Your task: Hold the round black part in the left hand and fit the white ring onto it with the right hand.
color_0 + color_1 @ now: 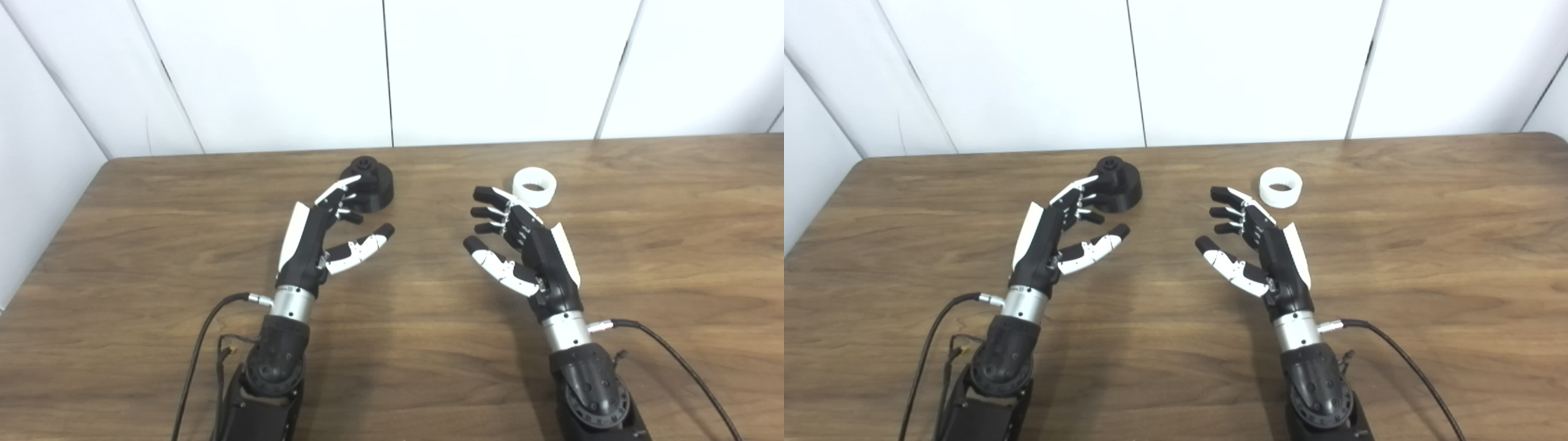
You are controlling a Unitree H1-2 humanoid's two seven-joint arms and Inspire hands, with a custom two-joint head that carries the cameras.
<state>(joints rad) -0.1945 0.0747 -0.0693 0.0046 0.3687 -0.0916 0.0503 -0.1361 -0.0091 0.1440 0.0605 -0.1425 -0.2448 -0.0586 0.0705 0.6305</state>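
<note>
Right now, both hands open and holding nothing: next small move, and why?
Probably ease the left hand forward and close it round the round black part. Its fingertips overlap the part in view, contact unclear, while the white plastic ring lies untouched on the wooden table just beyond the open right hand; the ring needs a held base first.

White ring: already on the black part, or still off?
Off. The white ring lies alone on the table, apart from the black part.

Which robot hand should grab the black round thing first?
The left robot hand, probably. It is open, with fingertips close beside the round black part. The right robot hand, open too, sits across the table near the white ring.
</note>
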